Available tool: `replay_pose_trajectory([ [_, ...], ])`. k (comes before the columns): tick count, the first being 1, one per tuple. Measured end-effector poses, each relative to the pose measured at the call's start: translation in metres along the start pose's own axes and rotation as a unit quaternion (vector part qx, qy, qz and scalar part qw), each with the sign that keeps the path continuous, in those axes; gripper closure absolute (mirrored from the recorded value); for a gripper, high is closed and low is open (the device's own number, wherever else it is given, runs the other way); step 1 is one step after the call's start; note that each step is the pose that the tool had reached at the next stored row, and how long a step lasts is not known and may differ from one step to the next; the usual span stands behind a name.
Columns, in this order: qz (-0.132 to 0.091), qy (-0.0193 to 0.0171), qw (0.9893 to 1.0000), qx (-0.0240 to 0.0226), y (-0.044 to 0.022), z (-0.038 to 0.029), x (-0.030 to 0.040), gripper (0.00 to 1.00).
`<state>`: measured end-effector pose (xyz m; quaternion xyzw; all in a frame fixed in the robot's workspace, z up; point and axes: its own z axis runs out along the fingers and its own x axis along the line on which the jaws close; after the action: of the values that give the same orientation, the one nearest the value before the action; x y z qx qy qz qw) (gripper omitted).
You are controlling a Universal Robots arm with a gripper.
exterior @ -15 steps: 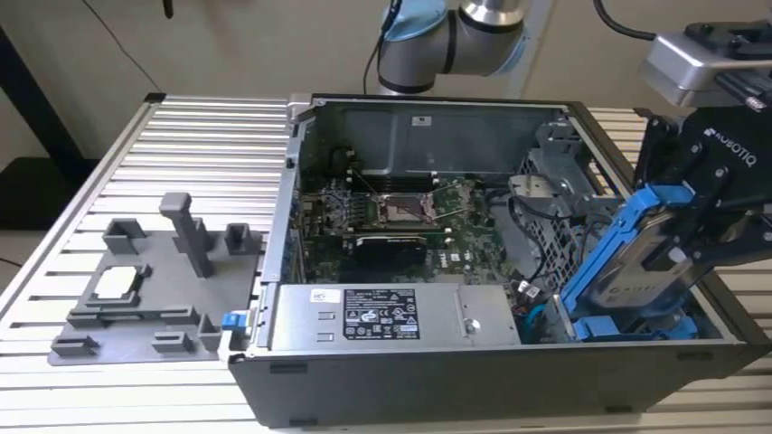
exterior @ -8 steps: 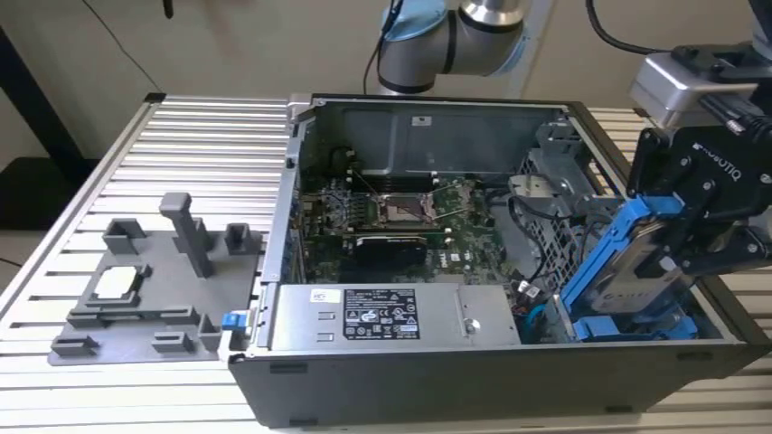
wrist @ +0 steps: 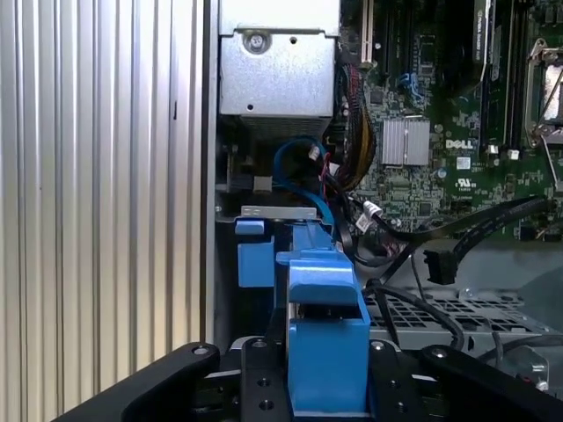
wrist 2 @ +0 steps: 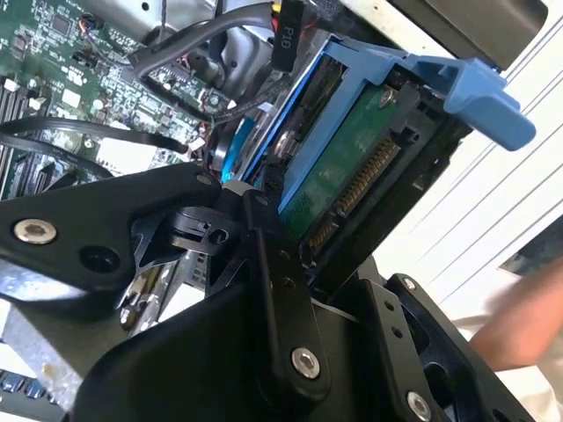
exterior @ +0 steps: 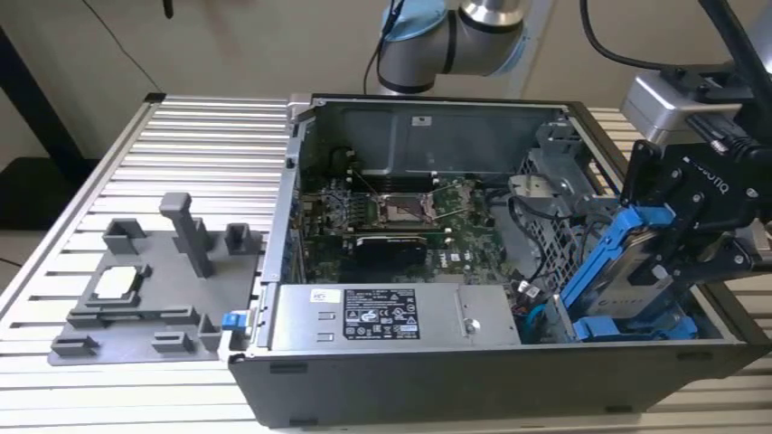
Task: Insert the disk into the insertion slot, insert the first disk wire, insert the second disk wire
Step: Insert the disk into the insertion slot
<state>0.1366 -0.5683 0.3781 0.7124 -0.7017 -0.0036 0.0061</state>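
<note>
Bench (exterior: 205,145): ribbed metal; everything below is carried on it.
Fixture (exterior: 151,289): grey moulded tray with upright pegs, set at the exterior view's left, just beside the case.
Case (exterior: 483,384): computer chassis, laid on its side with the cover off, mid-bench.
Power supply (exterior: 386,316): labelled grey box, seated along the near wall of the case.
Motherboard (exterior: 399,212): green, seen behind the power supply.
Cables (wrist: 475,229): black leads, seen draped over the board edge and the cage in the first wrist view.
Cage (exterior: 561,190): grey perforated sheet metal, at the case end toward the exterior view's right.
Disk (exterior: 603,262): held tilted in its blue carrier, lower end down inside the case at the cage; how far in cannot be told. Green circuit side and connector noted in the second wrist view (wrist 2: 352,176).
Jaws: closed on the disk, its blue carrier clamped on both sides.
Other carrier (exterior: 634,327): blue, lying low in the case, near the disk's lower end.
</note>
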Motion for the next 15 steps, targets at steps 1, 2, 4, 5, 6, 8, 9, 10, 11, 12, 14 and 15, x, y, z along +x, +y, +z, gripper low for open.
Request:
replay_pose_trajectory([
  [1, 0.0, 0.0, 1.0, -0.0001, 0.0, 0.0, 0.0, 0.67],
  [2, 0.0, 0.0, 1.0, -0.0001, 0.0, 0.0, 0.0, 0.67],
  [4, 0.0, 0.0, 1.0, -0.0001, 0.0, 0.0, 0.0, 0.67],
  [5, 0.0, 0.0, 1.0, -0.0001, 0.0, 0.0001, 0.0, 0.67],
  [6, 0.0, 0.0, 1.0, -0.0002, 0.0, 0.0001, 0.0, 0.67],
  [8, 0.0, -0.0001, 1.0, -0.0001, -0.0001, 0.0001, 0.0, 0.67],
  [9, 0.0, -0.0001, 1.0, -0.0002, -0.0001, 0.0001, 0.0, 0.6],
  [10, 0.0, 0.0, 1.0, -0.0003, 0.0, 0.0, 0.0, 0.6],
  [11, 0.0, -0.0001, 1.0, -0.0003, 0.0, 0.0, 0.0, 0.6],
  [12, 0.0, 0.0, 1.0, -0.0003, 0.0, -0.0006, 0.0, 0.53],
  [14, 0.0, -0.0001, 1.0, -0.0004, 0.0001, -0.0044, 0.0001, 0.53],
  [15, 0.0, -0.0001, 1.0, -0.0005, 0.0002, -0.0072, 0.0001, 0.53],
])
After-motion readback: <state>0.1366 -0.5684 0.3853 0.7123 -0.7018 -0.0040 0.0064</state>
